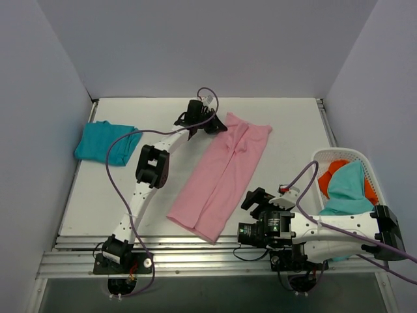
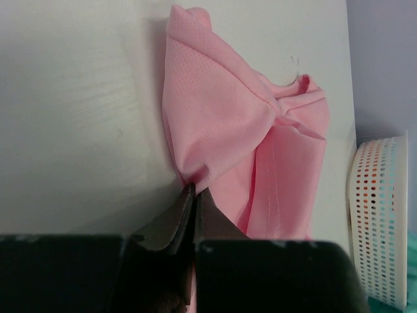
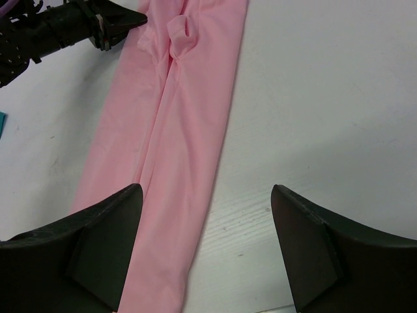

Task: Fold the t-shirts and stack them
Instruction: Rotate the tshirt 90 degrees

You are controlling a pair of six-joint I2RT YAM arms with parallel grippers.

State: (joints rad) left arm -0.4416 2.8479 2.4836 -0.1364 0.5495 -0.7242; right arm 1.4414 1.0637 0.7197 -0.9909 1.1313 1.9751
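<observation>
A light pink t-shirt, folded into a long strip, lies slantwise across the middle of the table. My left gripper is at the strip's far end, shut on a bunched edge of the pink cloth, with its fingertips pinched together. My right gripper hovers open by the strip's near end. In the right wrist view the pink t-shirt runs under the left finger, and the open gap is mostly over bare table. A folded teal t-shirt lies at the far left.
A white lattice basket stands at the right edge, holding a teal garment and an orange one. It also shows as a white basket in the left wrist view. Grey walls enclose the table on three sides.
</observation>
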